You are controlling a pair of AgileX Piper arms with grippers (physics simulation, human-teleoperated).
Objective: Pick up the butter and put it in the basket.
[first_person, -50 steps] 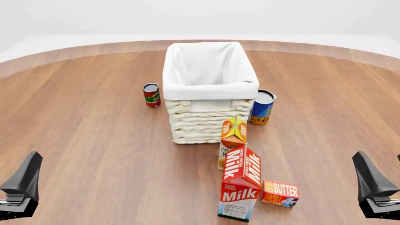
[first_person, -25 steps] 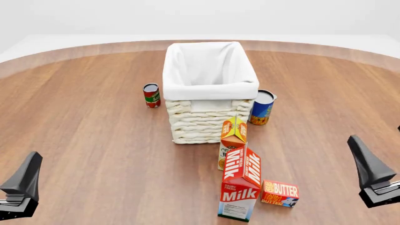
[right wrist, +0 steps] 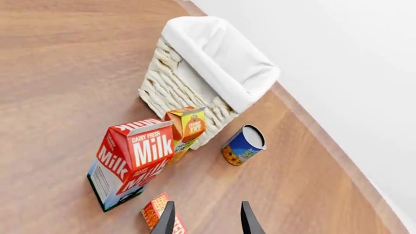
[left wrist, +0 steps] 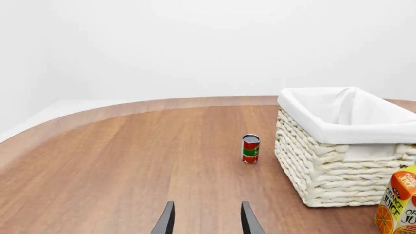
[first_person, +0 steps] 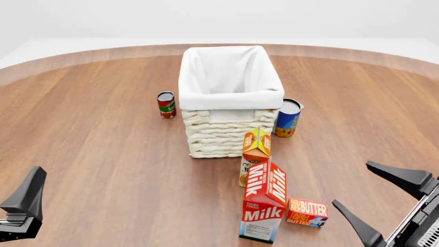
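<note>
Right end effector rolled, open, empty.

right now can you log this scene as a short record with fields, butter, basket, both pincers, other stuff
butter: butter lies flat on the table, just right of the milk carton, not held
basket: basket upright mid-table, nothing seen inside
left pincer: left pincer open, holding nothing, at near left edge
right pincer: right pincer open, turned sideways, right of the butter, not touching it
others: juice carton between milk carton and basket; red can left of basket; blue can right of it
</note>
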